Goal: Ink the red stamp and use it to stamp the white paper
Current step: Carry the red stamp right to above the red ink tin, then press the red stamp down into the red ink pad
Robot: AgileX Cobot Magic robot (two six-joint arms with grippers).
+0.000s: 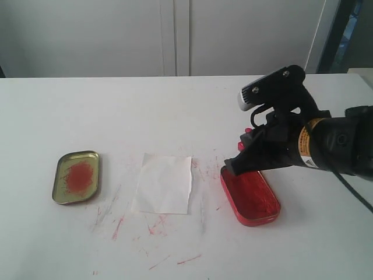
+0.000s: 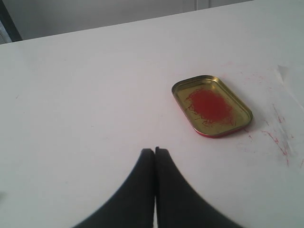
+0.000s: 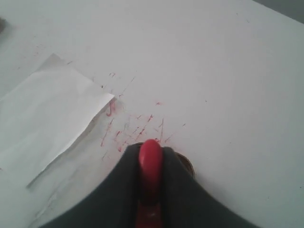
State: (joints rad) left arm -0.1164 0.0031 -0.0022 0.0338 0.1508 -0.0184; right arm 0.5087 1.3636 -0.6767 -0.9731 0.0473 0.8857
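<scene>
The yellow label (image 1: 304, 144) on the right arm carries print too small to read. The white counter (image 1: 116, 111), streaked with red ink around the white paper (image 1: 163, 184), stands before a pale panelled wall (image 1: 87, 35). Right of the paper, the right pincer (image 1: 233, 166) grips the red stamp (image 3: 151, 161) over the red ink tin (image 1: 252, 198). The left pincer (image 2: 155, 153) is closed and empty. A gold tin (image 1: 77, 177) lies left of the paper.

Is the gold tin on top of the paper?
No, the gold tin lies on the bare table, apart from the paper.
</scene>
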